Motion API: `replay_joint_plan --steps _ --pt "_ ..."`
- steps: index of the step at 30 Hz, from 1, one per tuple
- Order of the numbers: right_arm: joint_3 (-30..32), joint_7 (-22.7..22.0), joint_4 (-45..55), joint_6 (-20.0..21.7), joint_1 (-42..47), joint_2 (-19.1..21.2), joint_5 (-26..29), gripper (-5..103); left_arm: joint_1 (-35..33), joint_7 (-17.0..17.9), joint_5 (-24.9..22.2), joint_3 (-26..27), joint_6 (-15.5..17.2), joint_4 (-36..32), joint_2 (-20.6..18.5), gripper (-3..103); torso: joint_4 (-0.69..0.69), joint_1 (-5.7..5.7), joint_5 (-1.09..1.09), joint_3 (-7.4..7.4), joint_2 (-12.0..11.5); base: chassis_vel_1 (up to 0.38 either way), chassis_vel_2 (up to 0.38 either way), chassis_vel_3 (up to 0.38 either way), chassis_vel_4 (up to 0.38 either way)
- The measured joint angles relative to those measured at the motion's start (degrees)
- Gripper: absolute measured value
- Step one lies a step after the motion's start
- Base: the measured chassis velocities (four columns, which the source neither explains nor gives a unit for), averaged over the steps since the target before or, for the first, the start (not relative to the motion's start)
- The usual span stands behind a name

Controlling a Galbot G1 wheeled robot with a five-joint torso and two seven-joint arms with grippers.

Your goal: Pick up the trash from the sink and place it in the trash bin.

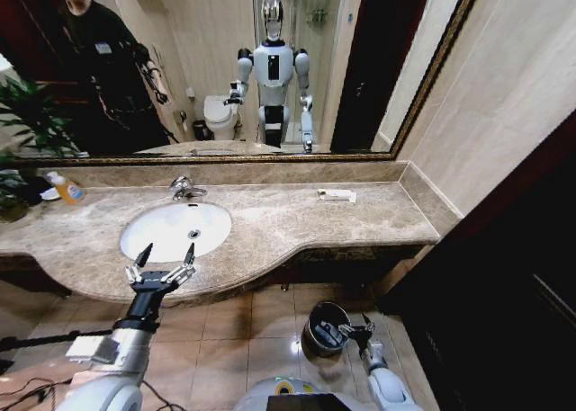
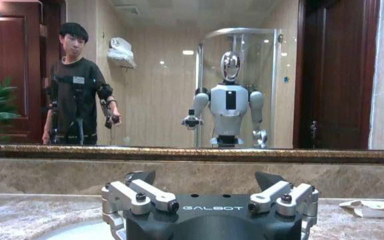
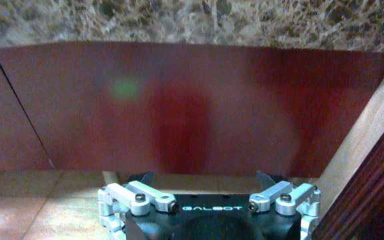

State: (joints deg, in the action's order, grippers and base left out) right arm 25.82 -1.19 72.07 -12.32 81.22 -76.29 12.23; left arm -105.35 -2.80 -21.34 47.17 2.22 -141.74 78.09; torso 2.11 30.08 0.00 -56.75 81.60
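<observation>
The white oval sink (image 1: 162, 236) lies in the beige marble counter, with a chrome tap (image 1: 186, 189) behind it. My left gripper (image 1: 167, 254) hovers open over the sink's near rim, nothing between its fingers; the left wrist view shows it as the left gripper (image 2: 205, 179) facing the mirror. One piece of trash, a flat white packet (image 1: 337, 195) (image 2: 373, 208), rests on the counter to the right of the sink. On the floor stands the dark trash bin (image 1: 315, 317) with something pale inside. My right gripper (image 1: 356, 328) (image 3: 205, 177) is open at the bin's right rim.
An orange-yellow bottle (image 1: 67, 191) and a plant (image 1: 11, 202) sit at the counter's left end. A large mirror (image 1: 360, 69) backs the counter. A red-brown cabinet panel (image 3: 178, 110) runs under the counter's edge. A dark wooden door (image 1: 513, 285) stands to the right.
</observation>
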Motion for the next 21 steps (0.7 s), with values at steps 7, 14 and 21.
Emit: replay_joint_plan --steps 7,14,21 --pt "0.19 0.48 9.10 2.20 4.19 0.28 2.17 100 0.00 0.00 0.00 0.00 0.00 0.00 0.00 100 0.00 0.00 0.00 0.00 0.00 0.000 0.000 0.000 0.000" --pt "1.15 0.97 16.07 1.72 7.29 1.73 2.92 100 0.00 0.00 -0.01 0.00 0.00 0.00 0.00 100 0.00 -0.01 0.00 0.00 0.00 0.000 0.000 0.000 0.000" --pt "4.79 3.27 27.51 3.47 12.12 0.80 4.46 100 0.00 0.00 0.00 0.00 0.00 0.00 0.00 100 0.00 -0.01 0.00 0.00 0.00 0.000 0.000 0.000 0.000"
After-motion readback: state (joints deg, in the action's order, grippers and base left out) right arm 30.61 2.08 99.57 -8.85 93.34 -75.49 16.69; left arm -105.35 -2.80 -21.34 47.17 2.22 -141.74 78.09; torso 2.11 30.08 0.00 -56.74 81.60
